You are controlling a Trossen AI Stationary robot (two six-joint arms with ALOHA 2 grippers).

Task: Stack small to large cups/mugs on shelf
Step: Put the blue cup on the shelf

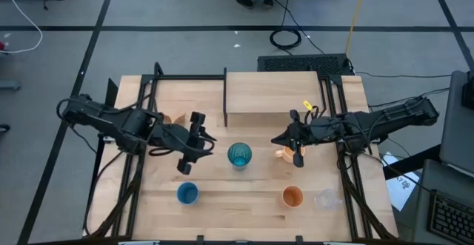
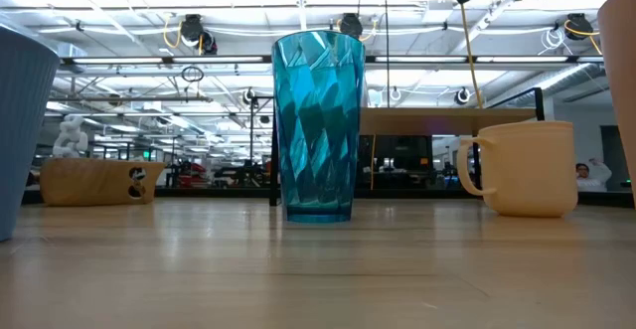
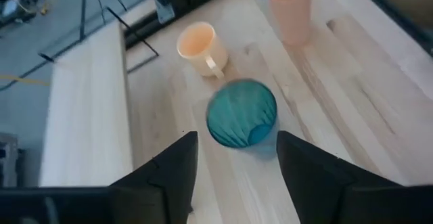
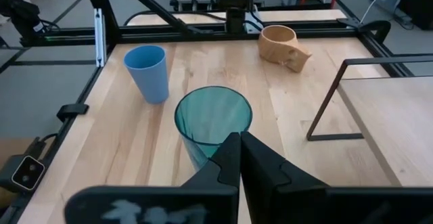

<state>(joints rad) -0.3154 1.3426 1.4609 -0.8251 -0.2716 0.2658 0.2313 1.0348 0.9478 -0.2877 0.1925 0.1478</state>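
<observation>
Teal tumbler [image 1: 238, 155] stands mid-frame between both tools; only the wrist views reveal left tool [image 3: 235, 158] spread open and empty, right tool [image 4: 240, 151] pinched closed, empty.

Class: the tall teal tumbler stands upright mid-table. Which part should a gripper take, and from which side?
Probably the rim wall of the teal tumbler, taken from above. It stands upright, mouth open, no handle, with faceted sides tapering towards the base. The left gripper, jaws open, already faces it; the right gripper is above the orange handled mug.
</observation>
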